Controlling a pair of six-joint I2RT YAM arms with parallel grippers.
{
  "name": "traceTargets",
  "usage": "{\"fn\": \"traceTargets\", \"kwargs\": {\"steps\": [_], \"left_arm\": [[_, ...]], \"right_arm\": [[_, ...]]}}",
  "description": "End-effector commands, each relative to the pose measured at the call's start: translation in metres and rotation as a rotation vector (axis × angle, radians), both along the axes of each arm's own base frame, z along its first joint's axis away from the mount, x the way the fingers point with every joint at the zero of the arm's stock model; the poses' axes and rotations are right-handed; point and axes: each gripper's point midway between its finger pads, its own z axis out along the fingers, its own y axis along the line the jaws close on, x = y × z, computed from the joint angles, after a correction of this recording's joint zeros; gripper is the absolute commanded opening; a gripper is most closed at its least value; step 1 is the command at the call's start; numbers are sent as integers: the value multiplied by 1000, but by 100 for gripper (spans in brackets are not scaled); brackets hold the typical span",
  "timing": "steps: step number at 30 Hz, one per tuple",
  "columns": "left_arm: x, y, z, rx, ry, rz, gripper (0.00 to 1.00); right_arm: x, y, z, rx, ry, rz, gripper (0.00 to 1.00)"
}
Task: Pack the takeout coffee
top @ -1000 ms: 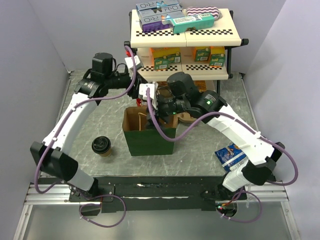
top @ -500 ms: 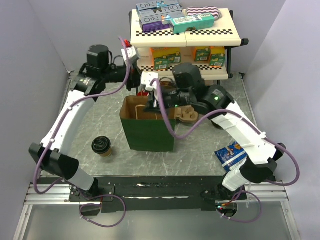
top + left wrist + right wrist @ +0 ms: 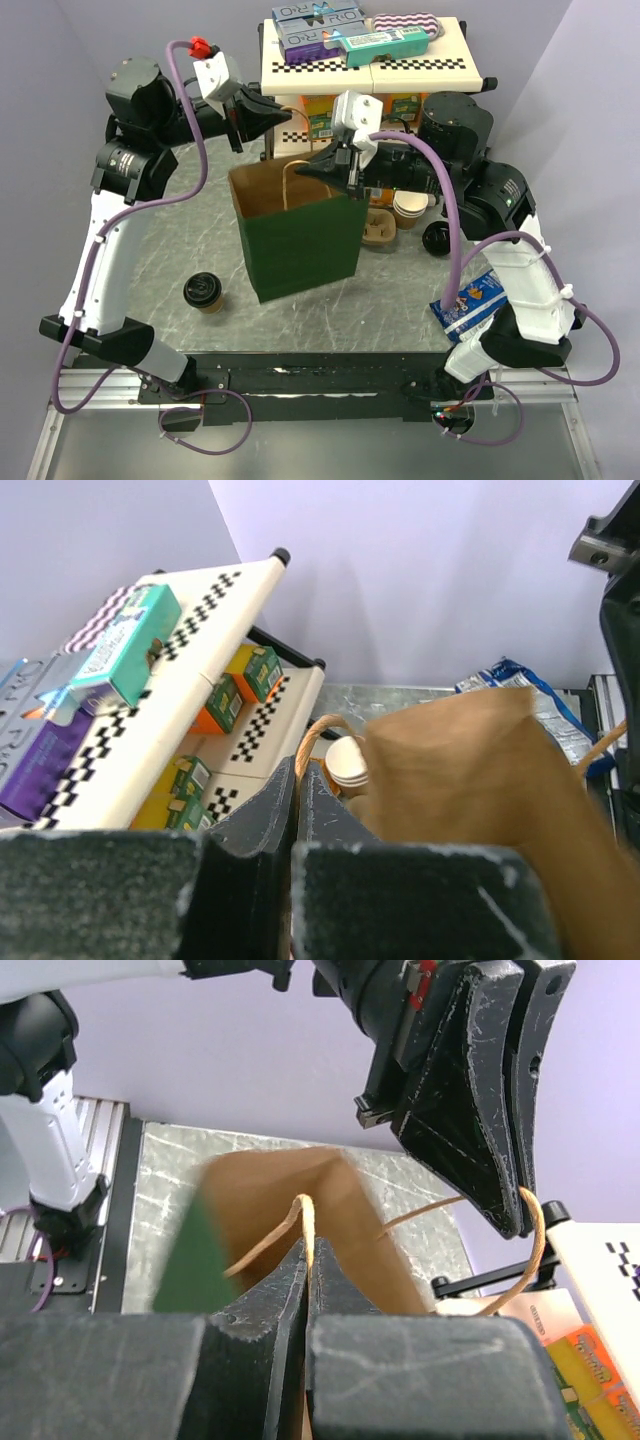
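Takeout coffee (image 3: pixel 203 292) stands on the table, below the left gripper (image 3: pixel 280 114) and well apart from it, offset toward the arm bases and slightly to that gripper's outer side. The cup is upright, so its long axis is vertical and the lid faces straight up. Seen from overhead, it is a small brown paper cup capped by a round black lid with a glossy rim; nothing touches it. The left gripper has its fingers pressed together on a thin rope handle (image 3: pixel 312 730) of the green paper bag (image 3: pixel 300 240). The right gripper (image 3: pixel 308 170) is likewise clamped, pinching the second rope handle (image 3: pixel 303 1215). The bag hangs between the two grippers with its mouth open upward. Its base is clear of the table. From the right gripper, the cup lies below and across on the far side of the bag, so the bag body stands between them. The left arm is therefore judged the nearer one, with an unobstructed path down to the cup. The deciding relation is that the cup sits outside and beside the bag's lower corner, near it but not touching. A top-down or side approach onto the vertical cup appears feasible only once one gripper lets go of its handle.
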Motion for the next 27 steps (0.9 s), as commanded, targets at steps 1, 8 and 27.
{"fn": "traceTargets", "kwargs": {"steps": [1, 8, 27], "left_arm": [[0, 0, 17, -30, -26, 2, 1], [0, 0, 12, -26, -21, -1, 1], [6, -1, -14, 8, 15, 8, 1]], "right_arm": [[2, 0, 13, 45, -21, -16, 0], [-2, 2, 2, 21, -4, -1, 0], [-2, 10, -17, -17, 7, 15, 0]]}}
